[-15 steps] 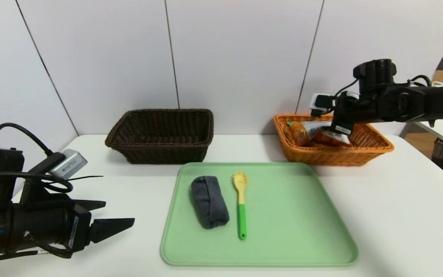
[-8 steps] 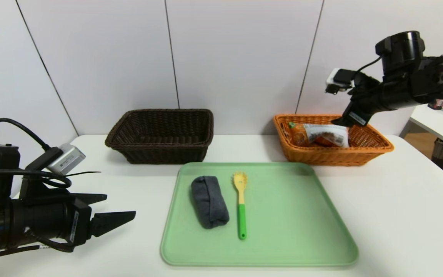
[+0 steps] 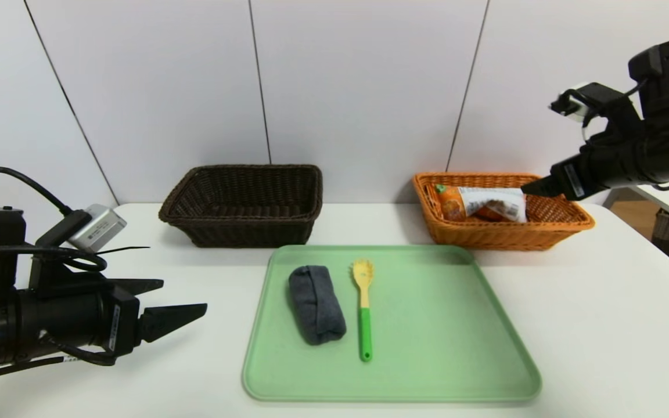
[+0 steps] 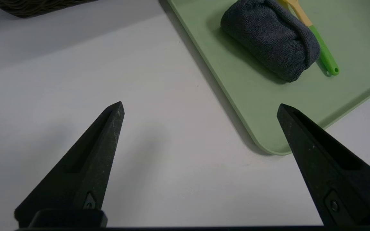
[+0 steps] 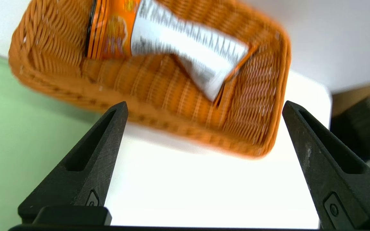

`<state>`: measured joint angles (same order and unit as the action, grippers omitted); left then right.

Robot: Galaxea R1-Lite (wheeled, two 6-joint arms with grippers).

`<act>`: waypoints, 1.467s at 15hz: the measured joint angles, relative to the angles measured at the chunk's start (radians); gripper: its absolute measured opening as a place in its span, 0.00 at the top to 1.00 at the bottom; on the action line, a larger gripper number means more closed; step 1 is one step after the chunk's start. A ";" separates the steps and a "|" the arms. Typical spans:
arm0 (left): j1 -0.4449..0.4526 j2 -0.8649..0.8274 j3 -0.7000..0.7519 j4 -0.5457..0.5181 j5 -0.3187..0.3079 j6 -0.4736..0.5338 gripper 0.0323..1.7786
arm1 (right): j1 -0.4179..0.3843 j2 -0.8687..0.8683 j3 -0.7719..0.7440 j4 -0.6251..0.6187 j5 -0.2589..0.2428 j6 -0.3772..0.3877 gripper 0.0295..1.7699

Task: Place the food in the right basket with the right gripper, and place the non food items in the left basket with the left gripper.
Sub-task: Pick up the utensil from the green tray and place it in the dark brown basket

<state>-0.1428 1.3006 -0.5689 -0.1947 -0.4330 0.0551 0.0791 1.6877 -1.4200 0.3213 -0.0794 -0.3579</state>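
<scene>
Lying in the right basket (image 3: 567, 227) is the food (image 3: 485, 204), a long orange snack bag with its white printed back up, its long side running along the basket from left to right. The right gripper (image 5: 204, 107) hangs above and to the right of that basket, fingers wide apart and holding nothing. The bag looks light and crinkly, so it would bend if pinched hard. On the green tray (image 3: 456, 360) sit the two non food items, side by side and just apart. The rolled cloth (image 3: 316, 304) is dark grey, soft and squashy, and I think it is easy to hold if you pinch it across the middle of the roll. Its long side points from the near edge of the tray toward the baskets, leaning a little. The spoon-fork (image 3: 363, 310) is thin, stiff and probably slippery, lying flat with its yellow head toward the baskets and its green handle toward the robot; the handle seems the best place to grab. The left gripper (image 4: 200, 109) waits low over the bench (image 3: 601, 302), left of the tray, fingers spread wide and empty. The left basket (image 3: 241, 229) stands behind the tray's left corner.
</scene>
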 joint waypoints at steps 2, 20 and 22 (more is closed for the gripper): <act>-0.006 0.007 -0.012 0.000 0.000 -0.001 0.05 | -0.001 -0.073 0.107 0.000 -0.004 0.101 0.06; -0.423 0.276 -0.275 -0.011 0.245 -0.211 0.05 | 0.029 -0.530 0.655 -0.012 0.090 0.507 0.04; -0.487 0.321 -0.303 -0.011 0.362 -0.239 0.05 | 0.033 -0.525 0.655 -0.013 0.093 0.510 0.04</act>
<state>-0.6302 1.6221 -0.8721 -0.2062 -0.0711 -0.1843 0.1126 1.1628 -0.7649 0.3087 0.0134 0.1523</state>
